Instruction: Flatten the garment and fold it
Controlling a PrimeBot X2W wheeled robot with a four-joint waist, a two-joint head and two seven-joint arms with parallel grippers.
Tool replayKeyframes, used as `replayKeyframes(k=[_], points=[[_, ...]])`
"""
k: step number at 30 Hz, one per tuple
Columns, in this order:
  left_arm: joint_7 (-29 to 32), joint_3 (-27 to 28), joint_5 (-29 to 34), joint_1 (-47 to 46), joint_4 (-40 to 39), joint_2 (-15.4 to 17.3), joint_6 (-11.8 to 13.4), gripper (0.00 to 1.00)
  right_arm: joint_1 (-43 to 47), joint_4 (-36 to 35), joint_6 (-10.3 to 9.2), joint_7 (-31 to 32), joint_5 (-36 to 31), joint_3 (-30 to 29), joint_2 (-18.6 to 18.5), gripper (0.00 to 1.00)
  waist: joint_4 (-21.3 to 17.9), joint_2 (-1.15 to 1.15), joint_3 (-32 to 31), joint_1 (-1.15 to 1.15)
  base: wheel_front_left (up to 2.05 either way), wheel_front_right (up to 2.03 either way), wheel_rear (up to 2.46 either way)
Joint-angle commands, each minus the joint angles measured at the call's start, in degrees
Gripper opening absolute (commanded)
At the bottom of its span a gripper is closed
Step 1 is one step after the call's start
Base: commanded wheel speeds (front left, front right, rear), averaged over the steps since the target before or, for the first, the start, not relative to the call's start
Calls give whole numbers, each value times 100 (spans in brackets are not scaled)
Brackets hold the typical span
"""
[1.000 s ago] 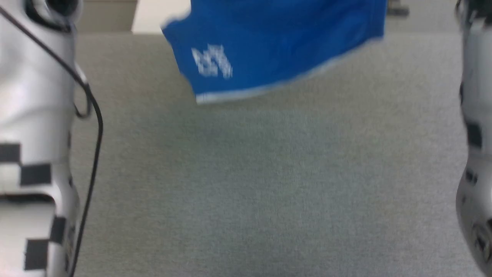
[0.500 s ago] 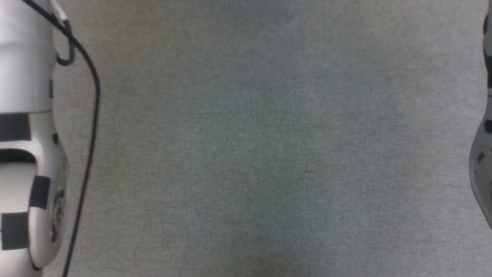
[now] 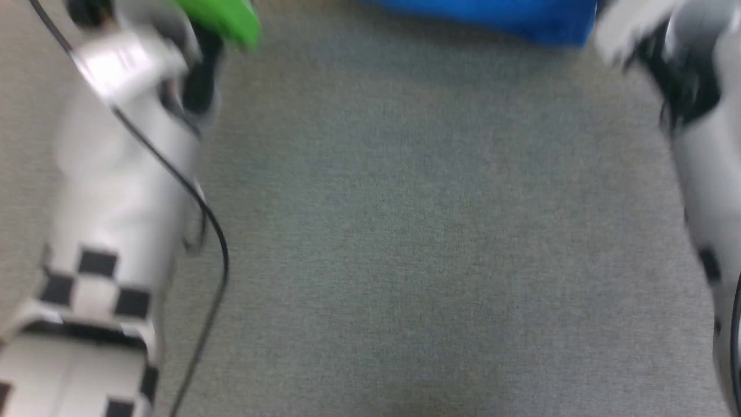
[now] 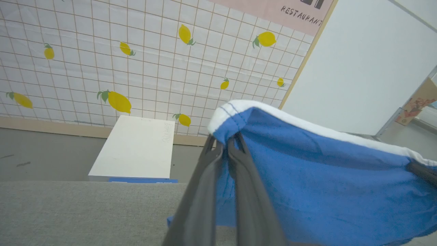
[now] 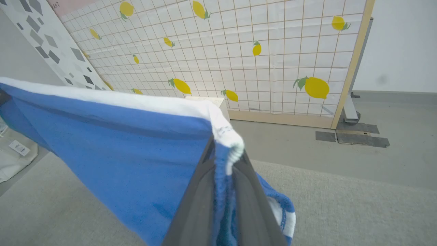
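Observation:
The garment (image 4: pixel 307 177) is a royal-blue cloth with a white waistband, held taut in the air between my two grippers above the grey table. My left gripper (image 4: pixel 227 140) is shut on one corner of the white band. My right gripper (image 5: pixel 227 150) is shut on the opposite corner, and the cloth (image 5: pixel 129 150) stretches away to the left in that view. The blurred head view has a strip of the garment (image 3: pixel 480 14) at its top edge, between my left forearm (image 3: pixel 116 191) and right forearm (image 3: pixel 706 174). The print on the cloth is hidden.
The grey cloth-covered table (image 3: pixel 405 231) spreads below the garment. Beyond its far edge stand a white box (image 4: pixel 133 148) and a tiled wall panel with lemons (image 5: pixel 273 51). A pale fabric piece with a tag (image 5: pixel 13 153) lies off to the left in the right wrist view.
The head view has swung about. The garment hung in its upper part a second ago, left the picture, and now a strip shows at the top edge. Both arms sit further inward.

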Motion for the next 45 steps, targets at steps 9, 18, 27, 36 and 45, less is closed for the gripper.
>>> replayKeyframes(k=[9,18,27,36,45], points=[[-77,-503,-859,2854,-792,214,-40,0,2535,-615,-8,-344,1016,548,-339,0,279,0,-1795,0,0,0,0],[253,-536,-1387,5041,-1412,310,293,0,4478,-1243,-8,-271,1253,1076,-531,0,240,0,-2463,0,0,0,0],[590,-473,-1723,6534,-2382,528,847,0,5752,-1817,-8,308,1335,1187,-695,0,136,0,-2688,0,0,0,0],[305,-279,-1571,6595,-3154,637,1128,0,5829,-2313,-8,513,1072,802,-508,0,47,0,-2598,0,0,0,0],[482,-319,-1257,5015,-2850,694,978,0,5185,-2558,-8,771,776,532,-257,0,-104,0,-1958,0,0,0,0]])
